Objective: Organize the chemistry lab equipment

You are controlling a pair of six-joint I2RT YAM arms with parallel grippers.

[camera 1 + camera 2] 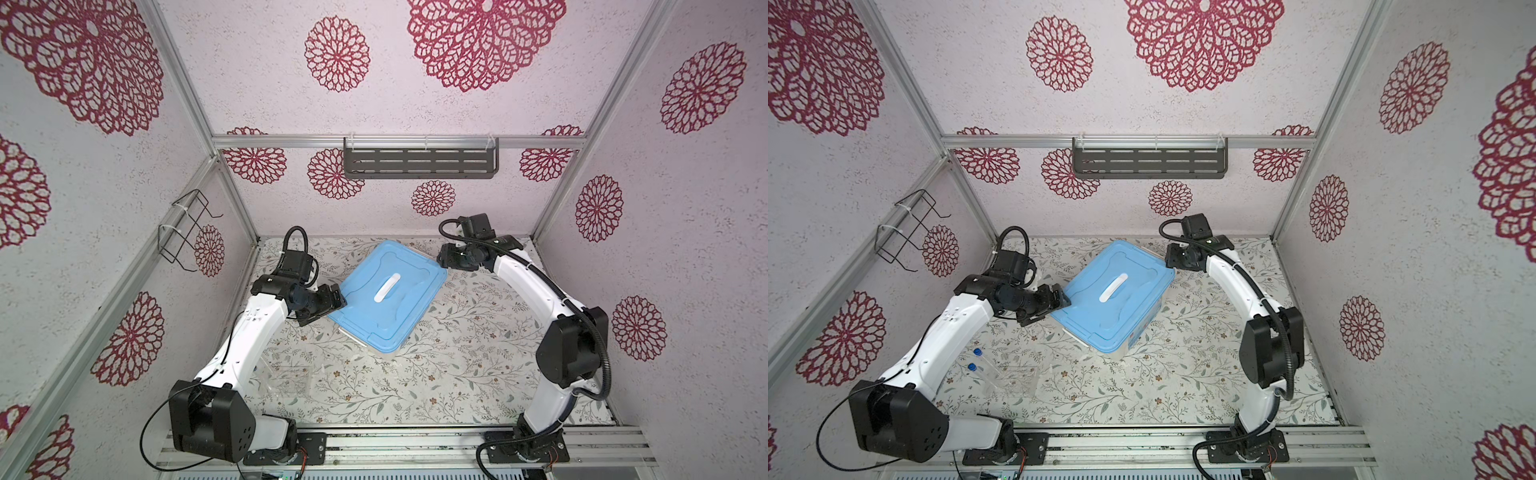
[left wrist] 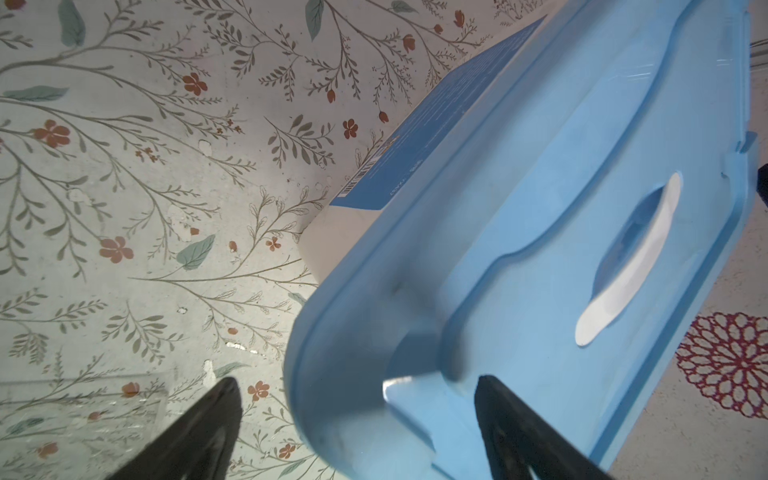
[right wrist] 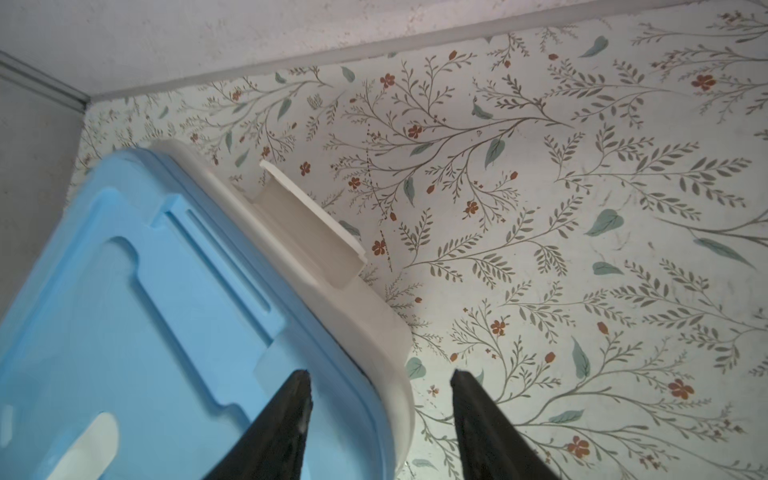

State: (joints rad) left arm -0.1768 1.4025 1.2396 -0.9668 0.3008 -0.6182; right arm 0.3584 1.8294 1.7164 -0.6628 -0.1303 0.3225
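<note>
Two thin clear tubes with blue caps (image 1: pixel 978 352) (image 1: pixel 972 367) lie at the front left, beside a clear plastic rack (image 1: pixel 1017 376) (image 1: pixel 286 376) (image 2: pixel 83 415). In the middle a flat blue lid (image 1: pixel 365 316) (image 1: pixel 1129 307) (image 2: pixel 519 208) (image 3: pixel 145 311) rests on the big white tub (image 1: pixel 386 353) (image 3: pixel 332 291). My left gripper (image 1: pixel 338 301) (image 1: pixel 1065 299) (image 2: pixel 355 382) is open, its jaws straddling the lid's left corner, one finger over the table. My right gripper (image 1: pixel 440 259) (image 1: pixel 1169 259) (image 3: pixel 380 374) is open astride the far right corner, without touching it.
A black wire basket (image 1: pixel 187 228) hangs on the left wall and a dark slotted shelf (image 1: pixel 419 160) on the back wall. The floral mat (image 1: pixel 457 353) runs to the front rail (image 1: pixel 415 440). The left arm's forearm overhangs the tubes' capped ends.
</note>
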